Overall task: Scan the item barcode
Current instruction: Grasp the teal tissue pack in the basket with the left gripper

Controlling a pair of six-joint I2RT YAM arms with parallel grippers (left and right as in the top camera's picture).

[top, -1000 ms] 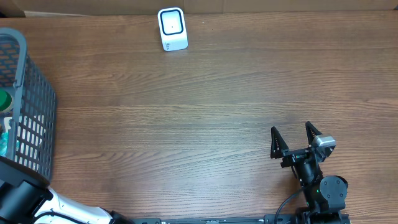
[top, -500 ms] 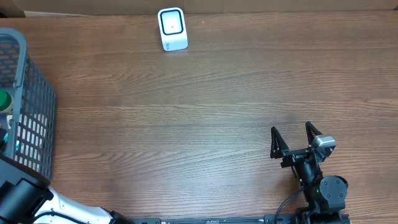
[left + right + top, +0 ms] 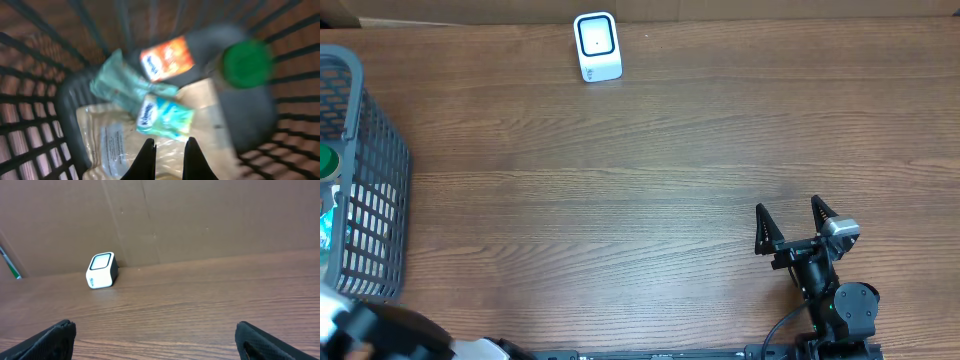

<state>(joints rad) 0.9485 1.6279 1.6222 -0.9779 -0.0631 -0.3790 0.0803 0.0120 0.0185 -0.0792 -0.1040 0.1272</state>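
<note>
Just now squeezed shut: left tool (image 3: 168, 155), high over the beige packet (image 3: 100, 145), nothing clearly caught. Tissue pack (image 3: 165, 117) inside the basket (image 3: 380, 200), left edge. Right tool (image 3: 786, 205) wide open, lower right. Far from the scanner (image 3: 597, 46), top; no scan yet.

The scanner (image 3: 102, 270) stands on the wooden table (image 3: 200, 295), with a pale window on top and a dark side to its right. Just behind the scanner rises a cardboard wall (image 3: 200, 220). Well in front of the scanner, the right gripper (image 3: 153, 327) holds its dark fingers (image 3: 55, 340) wide apart above the table.
</note>
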